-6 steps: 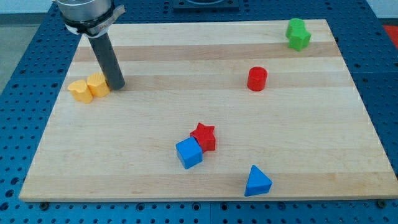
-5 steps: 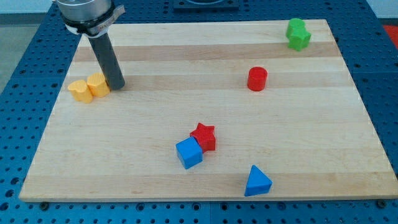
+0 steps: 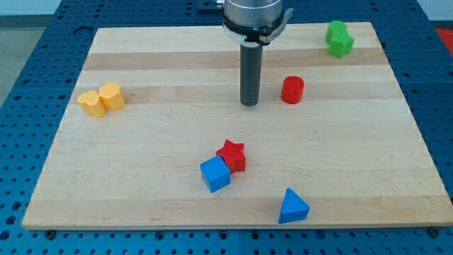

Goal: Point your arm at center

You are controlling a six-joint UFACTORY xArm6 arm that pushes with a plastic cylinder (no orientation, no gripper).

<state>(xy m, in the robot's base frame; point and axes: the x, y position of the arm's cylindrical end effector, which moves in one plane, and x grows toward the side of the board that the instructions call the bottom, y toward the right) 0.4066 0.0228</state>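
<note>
A pale wooden board (image 3: 141, 184) with lengthwise grain lies on a blue perforated table (image 3: 21, 85) that shows on every side of it. The dark rod hangs down from the view's top, and my tip (image 3: 248, 103) rests on the board a little above and to the right of the board's middle, so the centre lies just toward the view's bottom left of the tip. There are no fingers to spread or press together; the arm ends in the bare rod alone. A red cylinder (image 3: 292, 90) stands near the tip on the view's right, apart from it. Below the tip, a red star (image 3: 232, 154) touches a blue cube (image 3: 215, 174), with a blue triangle (image 3: 292, 206) near the bottom edge. Two yellow blocks (image 3: 101, 99) sit together at the view's left, well apart from the tip. Two green blocks stand together near the board's top right corner.
</note>
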